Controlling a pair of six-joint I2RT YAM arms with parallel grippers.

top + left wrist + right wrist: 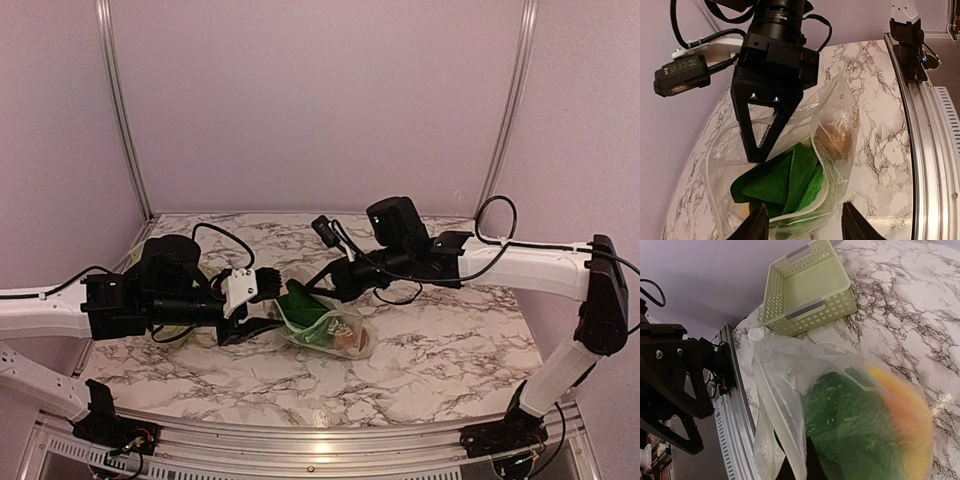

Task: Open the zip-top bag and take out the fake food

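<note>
Top view, scene: We see the zip-top bag (335, 332) lying near the middle of the marble tabletop (450, 340), with an arm reaching in from each side.
Top view, left tool: The left tool (268, 305) sits at the bag's left edge.
Top view, right tool: The right tool (312, 288) comes down on the bag's far edge, beside a green piece of the fake food (298, 302).
Left wrist view, left tool: Its fingers (760, 225) stand well apart, with the bag's rim lying loose between them and nothing pinched.
Left wrist view, right tool: We find the black fingers pressed together to a point on the clear film at the bag's mouth, holding it up.
Left wrist view, contents: Green leaves (785, 180) and a brown lump (832, 137) sit inside the bag, with a sliver of yellow just below the leaves.
Right wrist view, bag: The film fills the lower frame and runs to the bottom edge, where this tool's own fingertips show, closed on the bag's rim. Green, orange and yellow shapes show through it.
Right wrist view, surroundings: A pale green basket (807, 287) stands on the tabletop, apart from the bag.
</note>
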